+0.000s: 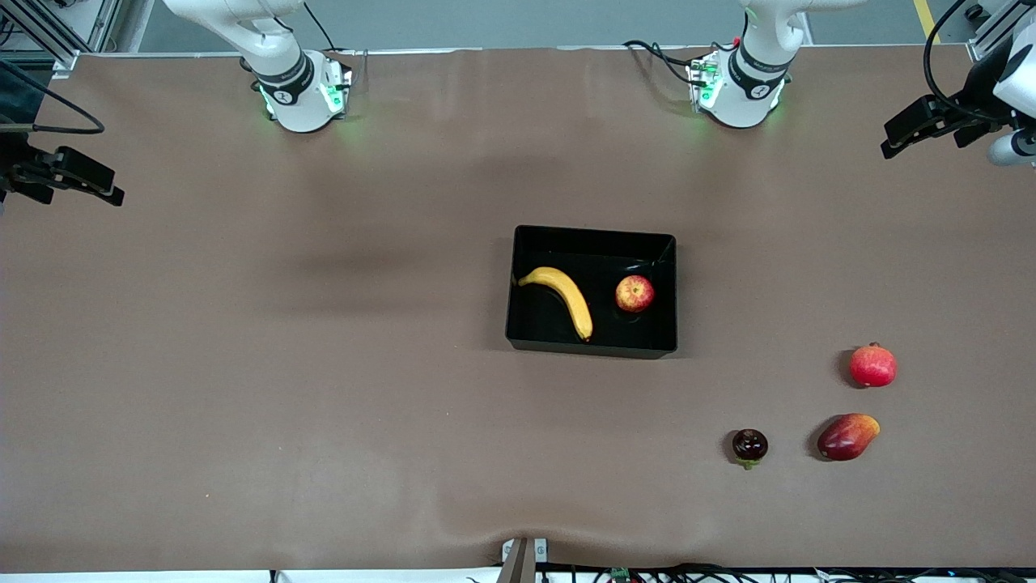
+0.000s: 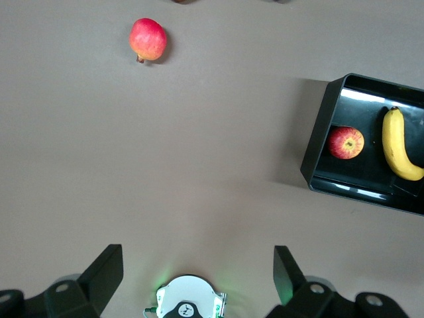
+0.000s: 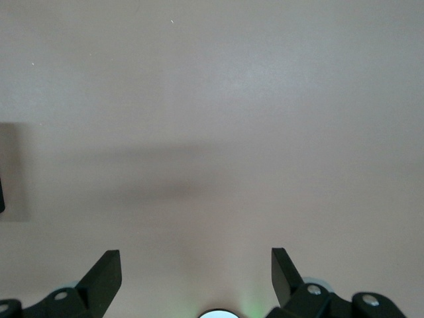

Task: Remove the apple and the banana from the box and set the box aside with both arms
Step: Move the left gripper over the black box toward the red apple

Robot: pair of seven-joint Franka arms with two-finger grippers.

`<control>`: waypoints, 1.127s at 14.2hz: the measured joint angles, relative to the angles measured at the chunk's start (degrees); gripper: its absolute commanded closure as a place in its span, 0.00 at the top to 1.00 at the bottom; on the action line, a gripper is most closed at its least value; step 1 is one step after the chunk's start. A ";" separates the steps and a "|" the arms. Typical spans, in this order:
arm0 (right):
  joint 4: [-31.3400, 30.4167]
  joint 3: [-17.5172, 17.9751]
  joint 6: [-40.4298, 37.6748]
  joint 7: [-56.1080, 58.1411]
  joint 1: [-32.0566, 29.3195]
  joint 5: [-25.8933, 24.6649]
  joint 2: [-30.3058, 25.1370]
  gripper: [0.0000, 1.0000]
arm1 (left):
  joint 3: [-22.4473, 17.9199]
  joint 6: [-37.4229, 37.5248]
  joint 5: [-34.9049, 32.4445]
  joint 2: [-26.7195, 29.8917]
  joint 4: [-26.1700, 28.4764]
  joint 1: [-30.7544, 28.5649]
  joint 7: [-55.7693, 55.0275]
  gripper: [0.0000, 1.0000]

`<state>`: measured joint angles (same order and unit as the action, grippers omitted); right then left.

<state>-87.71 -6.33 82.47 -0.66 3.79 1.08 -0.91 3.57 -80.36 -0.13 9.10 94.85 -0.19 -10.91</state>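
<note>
Both tools (left (image 2: 195,268), right (image 3: 195,268)) gape empty; box (image 1: 592,346) bears no readable label.

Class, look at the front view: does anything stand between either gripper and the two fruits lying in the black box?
Nothing visible does. The left gripper and right gripper hang open at the table's ends, only bare table toward the box. The banana and apple lie uncovered, apart; only the walls surround them.

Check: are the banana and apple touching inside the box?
Apart. The front view shows bare black box floor between the banana and apple.
</note>
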 measured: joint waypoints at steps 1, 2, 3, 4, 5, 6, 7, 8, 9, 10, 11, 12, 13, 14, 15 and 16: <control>0.00 0.02 0.01 0.00 0.00 0.01 0.00 1.00 | 0.00 0.00 0.00 -0.04 0.00 0.00 0.00 1.00; 0.00 0.05 0.05 0.00 0.01 0.10 0.01 1.00 | 0.00 0.00 0.00 -0.06 0.00 0.00 0.00 1.00; -0.02 0.08 0.07 0.00 0.01 0.25 0.05 1.00 | 0.00 0.00 0.00 -0.08 0.00 0.00 0.00 1.00; -0.05 0.13 0.08 0.00 0.01 0.31 0.11 1.00 | 0.00 0.00 0.00 -0.10 -0.02 0.00 0.00 1.00; -0.06 0.14 0.08 0.00 -0.01 0.32 0.20 1.00 | 0.00 -0.04 0.00 -0.20 -0.16 -0.01 0.00 1.00; -0.06 0.09 0.09 0.00 -0.04 0.32 0.26 1.00 | 0.00 -0.08 0.00 -0.59 -0.58 -0.01 0.00 1.00; -0.08 0.04 0.09 0.01 -0.04 0.32 0.30 1.00 | 0.00 -0.13 0.00 -1.39 -1.40 -0.01 0.00 1.00; -0.10 0.00 0.08 0.01 -0.05 0.32 0.33 1.00 | 0.03 -0.17 0.00 -2.69 -2.52 0.04 0.00 1.00; -0.12 -0.05 0.09 0.01 -0.08 0.32 0.36 1.00 | 0.16 -0.18 0.00 -4.36 -3.63 0.17 0.00 1.00; -0.14 -0.14 0.08 0.01 -0.16 0.32 0.39 1.00 | 0.47 -0.23 0.01 -6.31 -4.39 0.35 -0.05 1.00; -0.17 -0.22 0.08 0.01 -0.23 0.32 0.40 1.00 | 1.08 -0.86 0.10 -8.39 -4.76 0.67 -0.64 1.00; -0.19 -0.26 0.09 0.01 -0.26 0.32 0.42 1.00 | 2.10 -2.66 0.18 -10.61 -4.86 1.26 -2.35 1.00; -0.20 -0.27 0.09 0.01 -0.28 0.32 0.44 1.00 | 3.29 -5.01 0.23 -12.77 -4.85 2.21 -5.01 1.00; -0.21 -0.26 0.11 0.01 -0.28 0.32 0.45 1.00 | 4.63 -7.75 0.24 -14.97 -4.80 3.52 -8.40 1.00; -0.21 -0.26 0.13 0.01 -0.28 0.32 0.45 1.00 | 5.73 -10.99 0.24 -17.12 -4.64 5.16 -12.44 1.00; -0.22 -0.26 0.20 0.01 -0.28 0.32 0.45 1.00 | 6.38 -14.33 0.24 -19.32 -4.30 7.19 -16.65 1.00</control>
<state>-87.93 -6.59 82.67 -0.65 3.51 1.40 -0.46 9.96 -94.69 0.11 -10.22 90.55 7.01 -27.56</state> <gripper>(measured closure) 0.000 0.000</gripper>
